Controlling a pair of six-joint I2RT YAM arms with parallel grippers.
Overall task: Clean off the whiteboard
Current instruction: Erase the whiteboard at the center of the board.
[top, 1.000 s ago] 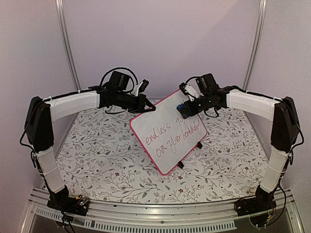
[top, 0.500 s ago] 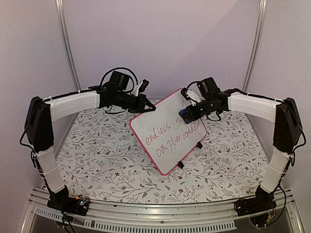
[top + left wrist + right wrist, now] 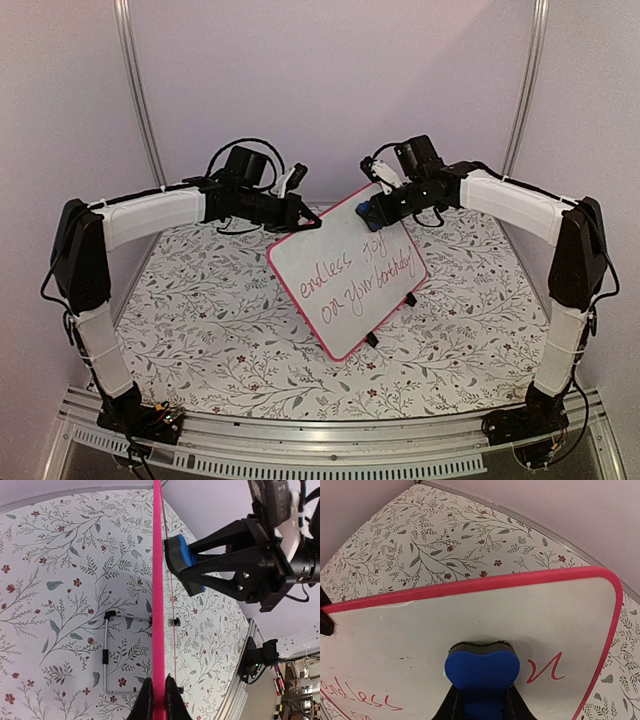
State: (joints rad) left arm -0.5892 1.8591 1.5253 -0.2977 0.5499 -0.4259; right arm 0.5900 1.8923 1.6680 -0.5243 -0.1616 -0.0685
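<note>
**Eraser on board, top edge**

The whiteboard [image 3: 348, 272] stands tilted over the middle of the floral desk [image 3: 220, 320], its written face towards the arm bases. The left fingers [image 3: 146, 700] are clamped on the pink frame at its upper-left edge. The right fingers [image 3: 220, 537] grip the blue eraser [image 3: 481, 667], which is pressed against the board face near the top edge. The red writing [image 3: 355, 275] below it is intact.

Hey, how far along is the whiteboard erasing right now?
Done: the left gripper holds the whiteboard tilted by its pink edge, and the right gripper has the blue eraser. In hand: the eraser presses on the board's top corner. Remaining: nearly everything, since the red writing reads almost whole.
</note>
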